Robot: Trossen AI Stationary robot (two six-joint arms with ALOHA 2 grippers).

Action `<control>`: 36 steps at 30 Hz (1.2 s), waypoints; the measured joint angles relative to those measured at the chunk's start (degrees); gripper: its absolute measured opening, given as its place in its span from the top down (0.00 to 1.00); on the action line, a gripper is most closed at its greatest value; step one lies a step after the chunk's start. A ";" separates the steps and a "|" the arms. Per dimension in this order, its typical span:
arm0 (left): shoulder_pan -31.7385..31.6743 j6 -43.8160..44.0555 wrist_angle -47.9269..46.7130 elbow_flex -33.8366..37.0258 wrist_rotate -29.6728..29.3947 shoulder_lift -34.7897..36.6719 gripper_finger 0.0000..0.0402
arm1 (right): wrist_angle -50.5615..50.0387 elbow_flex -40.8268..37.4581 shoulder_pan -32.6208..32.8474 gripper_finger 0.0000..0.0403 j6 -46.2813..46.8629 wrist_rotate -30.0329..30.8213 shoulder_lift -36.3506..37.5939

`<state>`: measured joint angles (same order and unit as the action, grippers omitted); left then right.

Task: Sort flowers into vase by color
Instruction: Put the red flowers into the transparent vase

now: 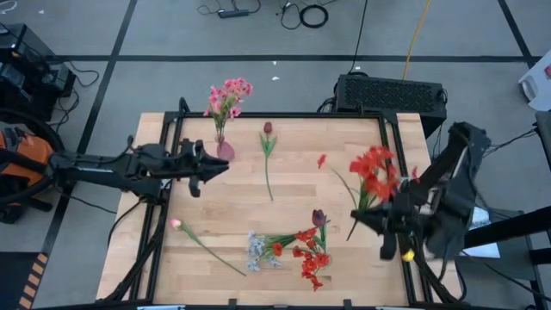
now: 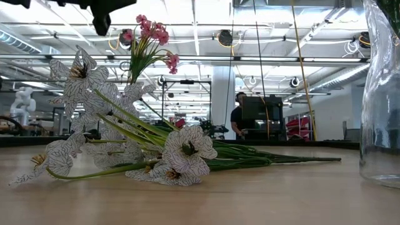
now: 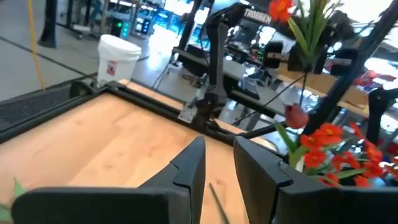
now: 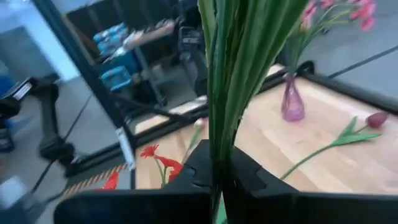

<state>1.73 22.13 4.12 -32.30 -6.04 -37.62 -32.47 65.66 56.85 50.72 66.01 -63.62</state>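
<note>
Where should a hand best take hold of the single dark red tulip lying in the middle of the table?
Probably on the bare green stem below the leaves, coming from straight above: the dark red tulip lies flat and alone on the wooden table.

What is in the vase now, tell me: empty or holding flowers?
Holding flowers. The vase stands upright at the table's far edge with a pink spray rising from its neck; the right wrist view shows the same.

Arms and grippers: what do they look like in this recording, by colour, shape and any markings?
Both arms are dark, almost black, and built of jointed segments. The left arm has an orange and black base. The left gripper ends in two flat, angular dark fingers. The right gripper has the same black, blocky fingers. White lettering shows on the right arm in the left wrist view.
</note>
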 joint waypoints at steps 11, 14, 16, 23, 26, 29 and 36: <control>0.05 -1.40 -0.39 0.42 3.49 2.51 0.78 | 11.23 -0.06 0.91 1.00 10.57 9.82 -18.17; 0.05 -1.40 -0.54 0.42 4.80 2.53 0.78 | 13.39 -0.01 0.98 1.00 9.91 11.36 -21.33; 0.05 -1.37 -0.55 0.42 5.60 2.51 0.78 | 13.77 -0.03 0.90 1.00 10.03 11.24 -23.47; 0.05 0.07 -0.76 0.42 6.48 2.51 0.78 | 13.85 -0.03 -0.20 1.00 9.61 10.26 -28.05; 0.05 0.09 -0.79 0.42 7.47 2.51 0.78 | 13.81 -0.03 -0.25 1.00 9.66 9.96 -29.04; 0.05 0.11 -0.76 0.42 7.97 2.51 0.78 | 13.95 -0.03 -0.23 1.00 9.57 9.96 -28.50; 0.05 0.07 -0.76 0.42 7.98 2.51 0.78 | 14.19 -0.03 -0.80 1.00 1.44 1.48 -29.08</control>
<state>1.78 22.20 3.36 -31.88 1.93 -35.11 -18.28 65.63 56.04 52.16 67.49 -92.70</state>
